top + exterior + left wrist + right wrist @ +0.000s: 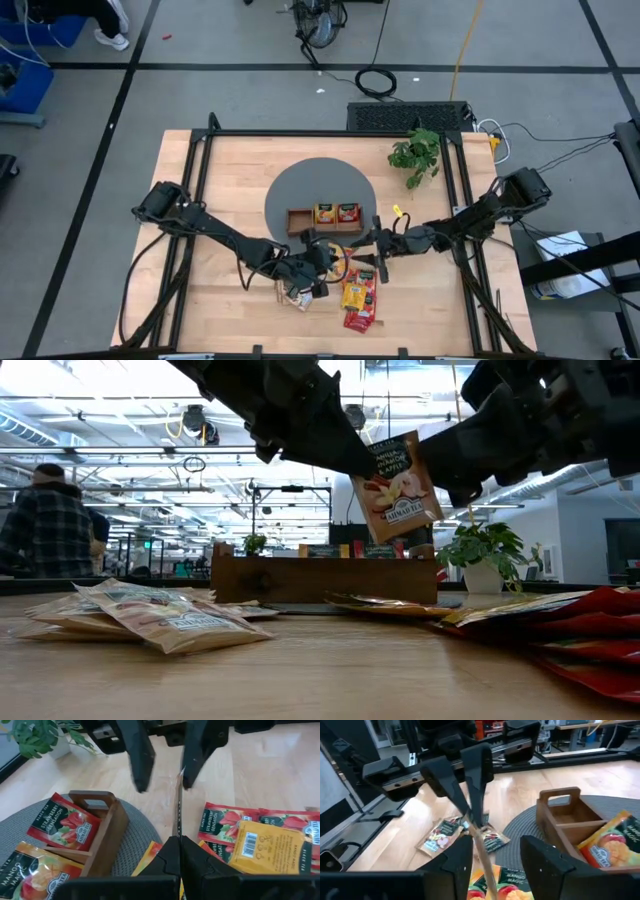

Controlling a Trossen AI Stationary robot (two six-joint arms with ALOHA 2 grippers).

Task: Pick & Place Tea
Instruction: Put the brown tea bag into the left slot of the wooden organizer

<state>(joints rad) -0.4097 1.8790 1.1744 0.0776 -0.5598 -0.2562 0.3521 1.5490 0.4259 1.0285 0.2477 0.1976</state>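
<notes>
The left tool [345, 455] is clenched on a flat pale tan tea sachet [397, 485] held above the surface; the right tool [495, 855] straddles it, released. Light, floppy foil: grip an edge firmly.

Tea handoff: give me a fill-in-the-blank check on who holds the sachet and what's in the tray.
1. The lifted tan sachet is pinched by the ____ gripper.
2. The right gripper has its fingers ____ on either side of that sachet.
3. In the wooden tray, the compartment nearest the left arm is ____.
4. The potted plant stands on the ____ arm's side of the table.

Missing words: left; open; empty; right
</notes>
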